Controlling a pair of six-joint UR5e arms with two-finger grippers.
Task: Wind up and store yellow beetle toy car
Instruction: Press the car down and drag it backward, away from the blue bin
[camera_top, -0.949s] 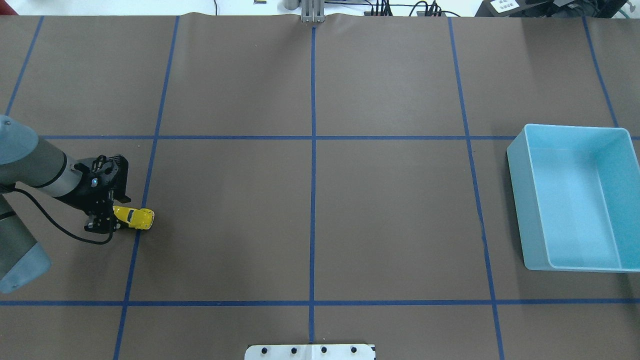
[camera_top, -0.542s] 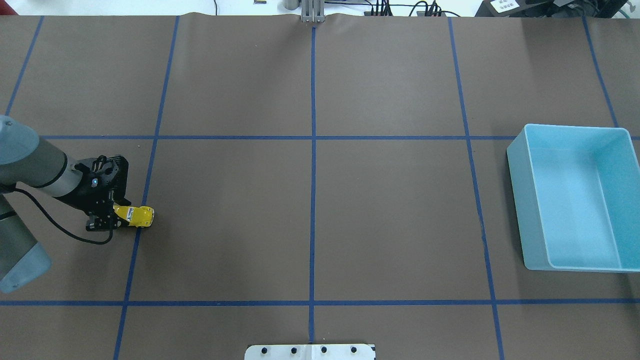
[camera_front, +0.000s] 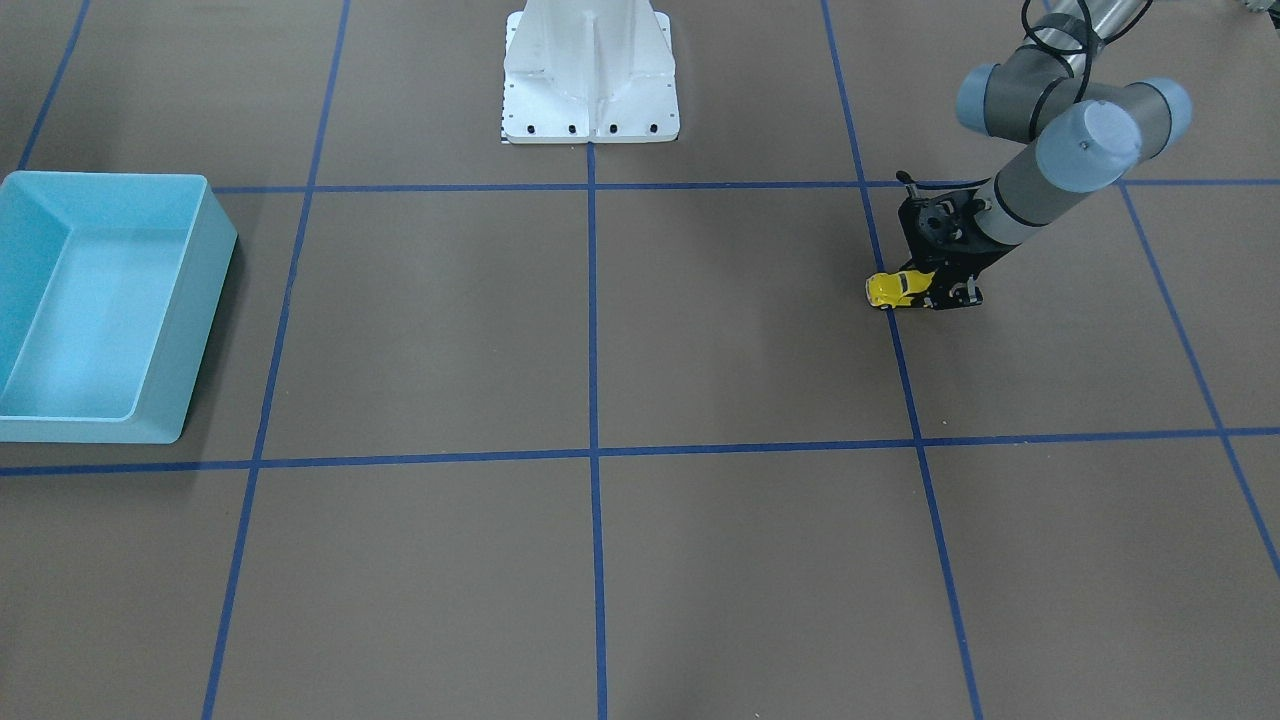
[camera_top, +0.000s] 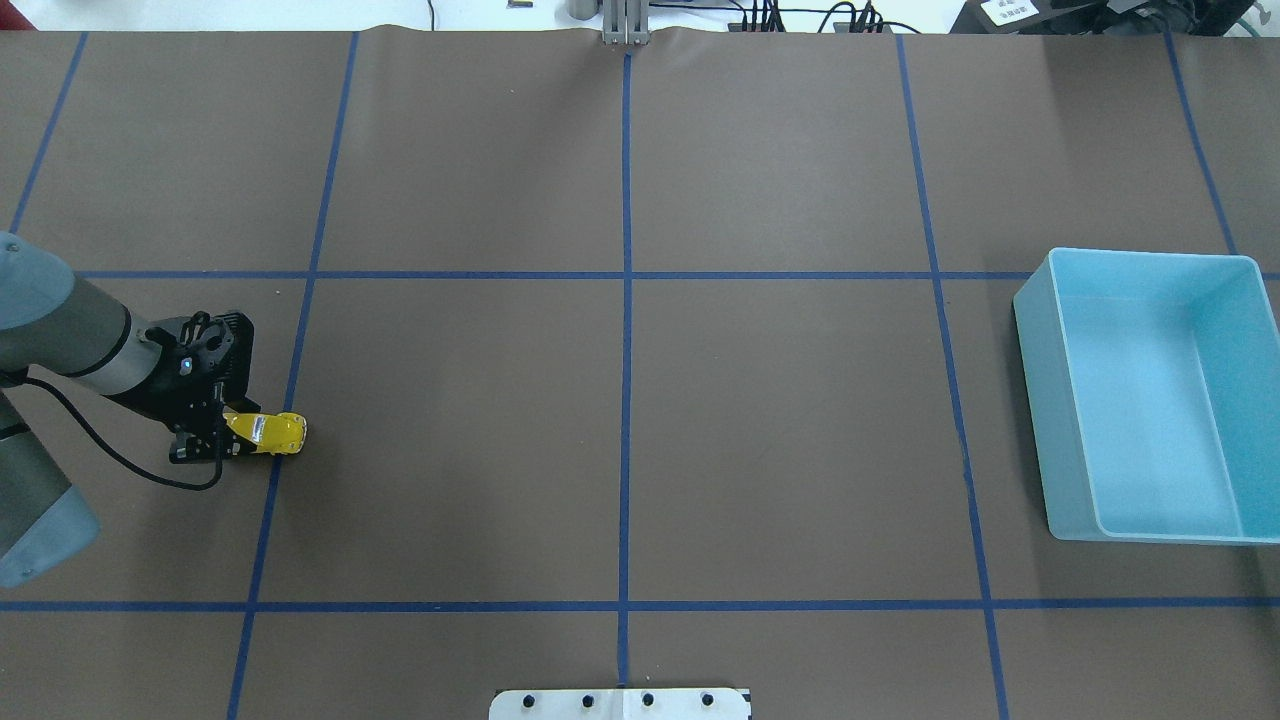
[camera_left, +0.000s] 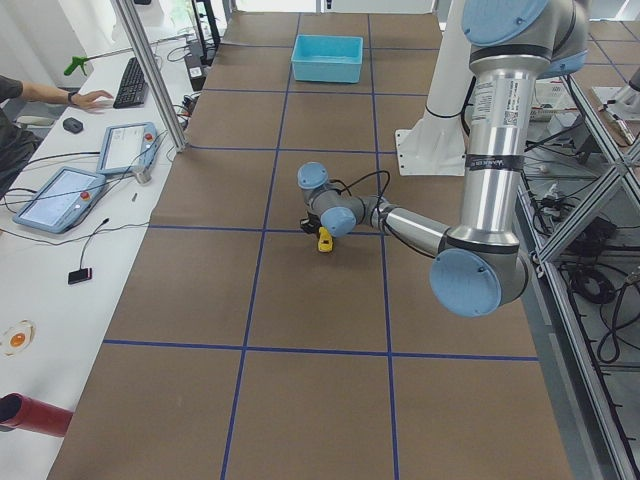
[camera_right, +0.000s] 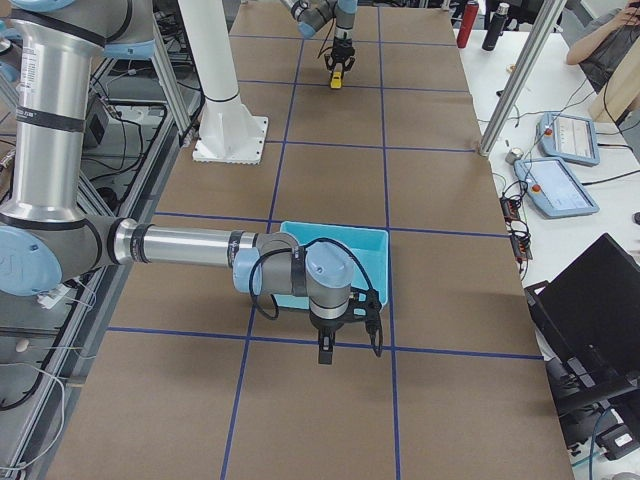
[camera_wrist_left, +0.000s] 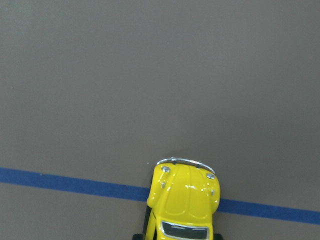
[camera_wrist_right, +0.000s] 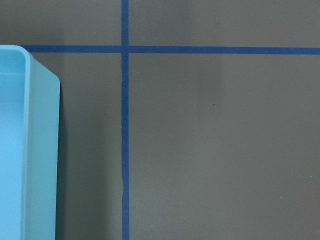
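Note:
The yellow beetle toy car (camera_top: 270, 432) rests on the brown table at the left, over a blue tape line. It also shows in the front view (camera_front: 893, 288) and the left view (camera_left: 324, 239). My left gripper (camera_top: 222, 440) is low at the car's rear end and shut on it. The left wrist view shows only the car's nose and bumper (camera_wrist_left: 184, 195) pointing away from the gripper. The light blue bin (camera_top: 1036, 400) stands open and empty at the far right. My right gripper (camera_right: 325, 350) hangs just beside the bin (camera_right: 375, 250); I cannot tell whether it is open or shut.
Blue tape lines divide the brown table cover (camera_top: 620, 420) into squares. The white robot base (camera_front: 590, 70) stands at the robot's side of the table. The right wrist view shows the bin's wall (camera_wrist_right: 42, 150) at the left and a tape crossing.
My left gripper and the car have hardly moved. The car stays in the gripper. The bin has not moved.

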